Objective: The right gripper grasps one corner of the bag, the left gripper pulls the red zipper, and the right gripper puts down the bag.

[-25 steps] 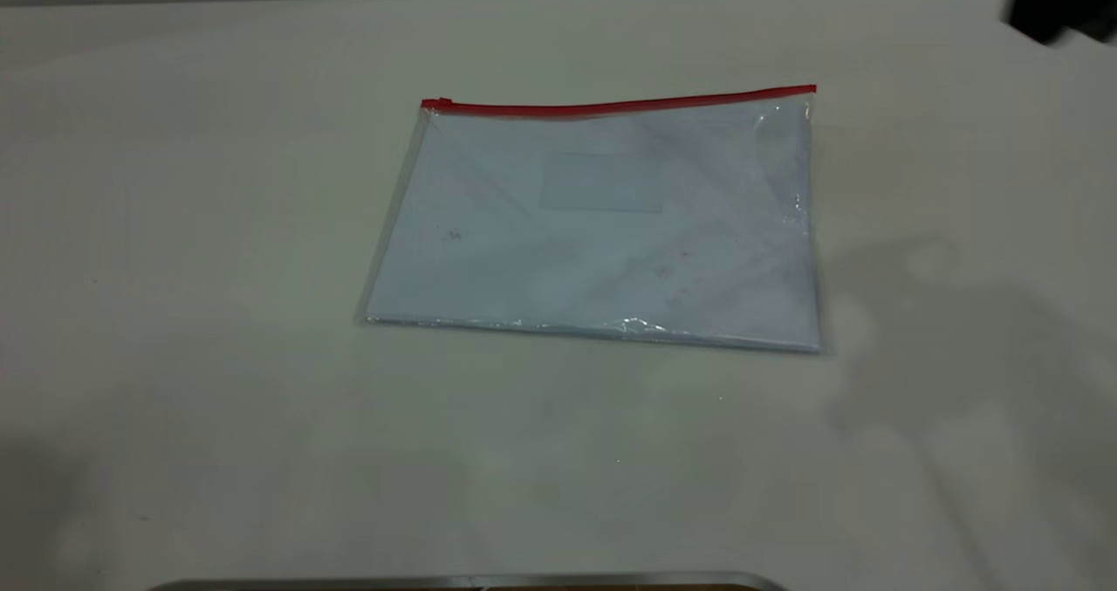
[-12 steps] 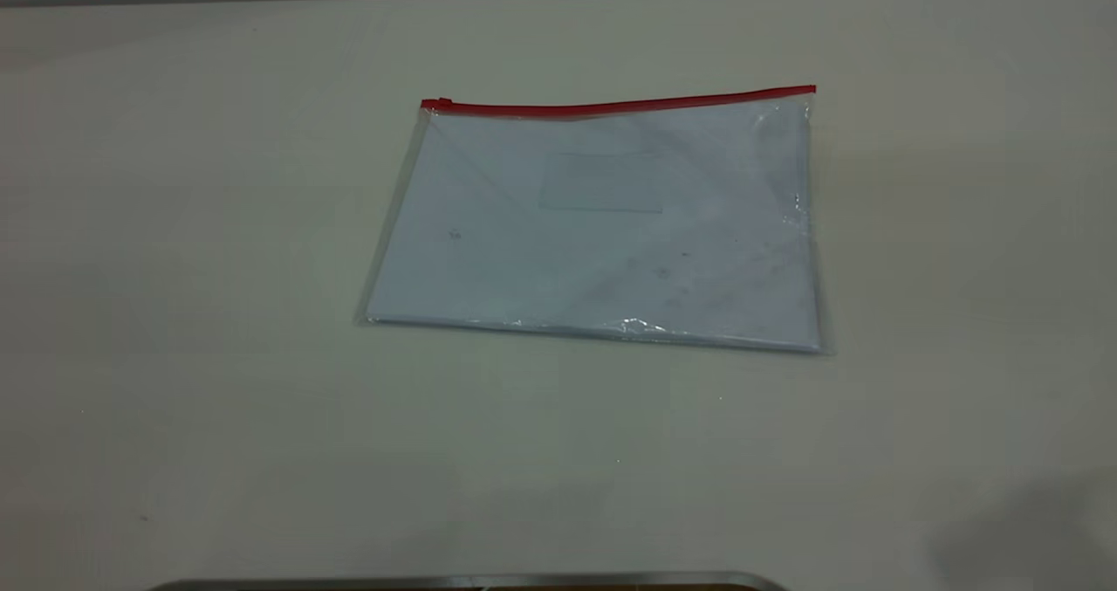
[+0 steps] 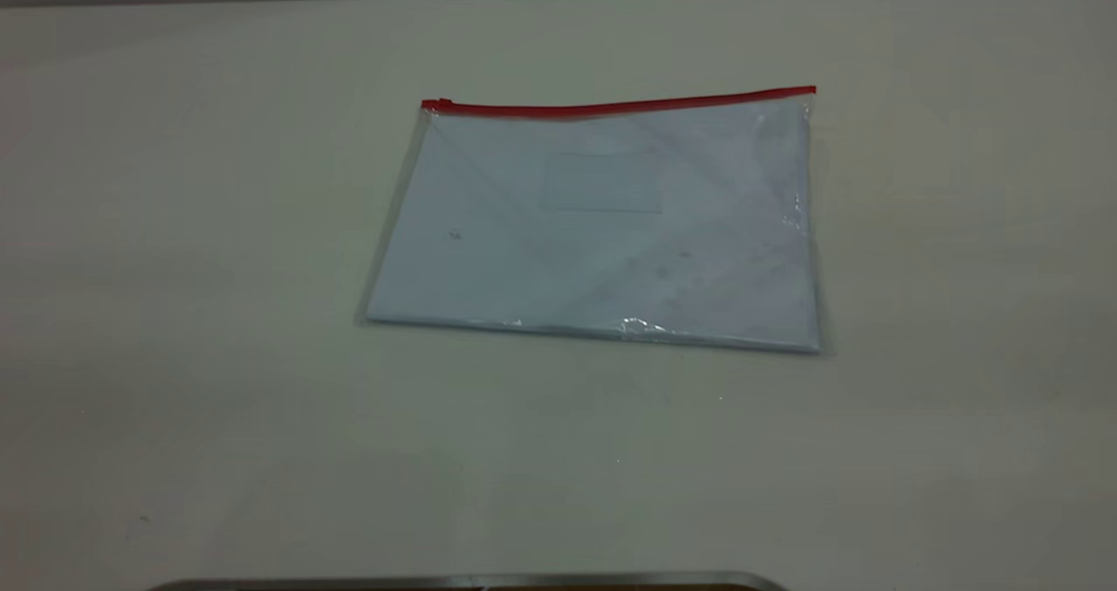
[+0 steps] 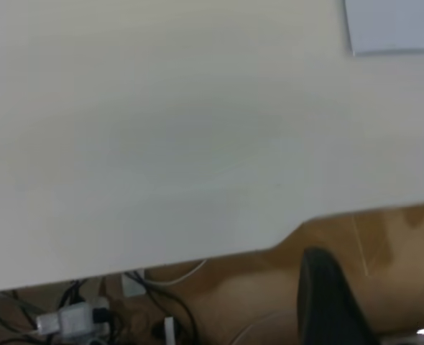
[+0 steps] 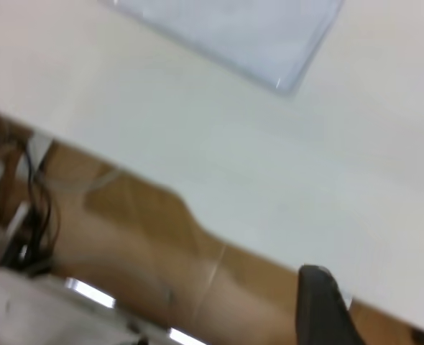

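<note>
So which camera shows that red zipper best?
The exterior view: the red zipper runs whole along the far edge of the bag. Both wrist views catch only a plain clear corner of the bag, with no red visible.

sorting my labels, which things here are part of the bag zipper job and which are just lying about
Part of the job:
- bag, flat on the table
- red zipper along its far edge, slider tab at the left end
- left gripper and right gripper, both out past the table edge

Just lying about:
- table
- cables beneath it
</note>
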